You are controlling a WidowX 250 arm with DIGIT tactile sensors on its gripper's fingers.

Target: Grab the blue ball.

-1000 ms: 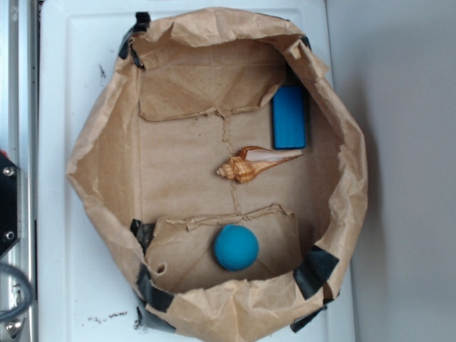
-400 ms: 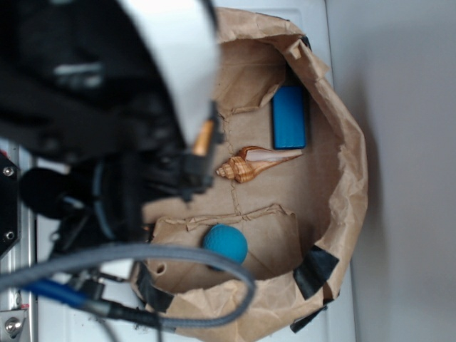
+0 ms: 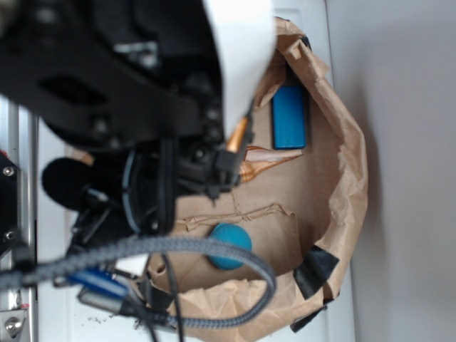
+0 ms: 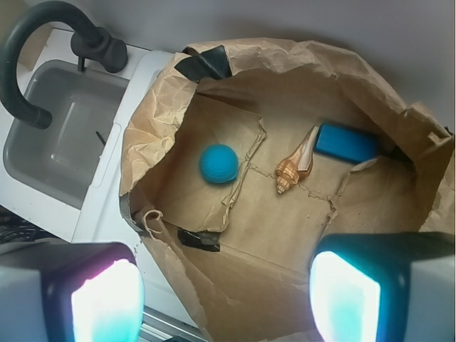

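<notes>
The blue ball [image 3: 229,246] [image 4: 219,163], small, round and teal, lies on a paper flap inside a crumpled brown paper bag [image 3: 342,164] [image 4: 214,278]. In the exterior view the black arm covers the left and upper part of the bag, and a grey cable crosses just in front of the ball. In the wrist view my gripper [image 4: 226,298] is open, high above the bag. Its two glowing pads [image 4: 107,303] sit wide apart at the bottom corners with nothing between them. The ball is well ahead of the pads and apart from them.
A flat bright-blue block [image 3: 289,117] [image 4: 346,144] lies at the bag's far side, with a striped orange seashell [image 3: 265,160] [image 4: 293,165] beside it. Black tape patches [image 3: 313,272] mark the bag's rim. A grey sink [image 4: 57,135] with a dark faucet [image 4: 35,43] adjoins the bag.
The arm has swung in from the left over the bag and now hides more of it. The ball has shifted slightly left on its flap.
</notes>
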